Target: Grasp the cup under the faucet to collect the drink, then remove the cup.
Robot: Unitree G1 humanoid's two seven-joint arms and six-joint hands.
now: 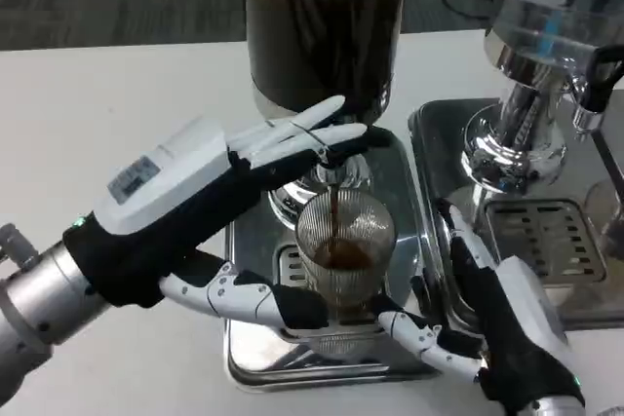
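Note:
A ribbed clear glass cup [344, 255] stands on the steel drip tray [255, 362] under the faucet [336, 170] of a dark drink dispenser [325, 26]. A brown stream falls into the cup, which is partly filled. My left hand [210, 207] reaches in from the left. Its straight fingers [310, 133] rest on top of the faucet, and its thumb [249, 299] hangs free near the cup's lower left side. My right hand [497, 323] sits at the lower right. Its thumb [414, 330] is close to the cup's base, while its other fingers [456, 241] stand apart from the glass.
A second dispenser with a chrome base [517, 143] and its own drip tray [546, 241] stands on the right, close to my right hand. The white table [88, 114] stretches to the left.

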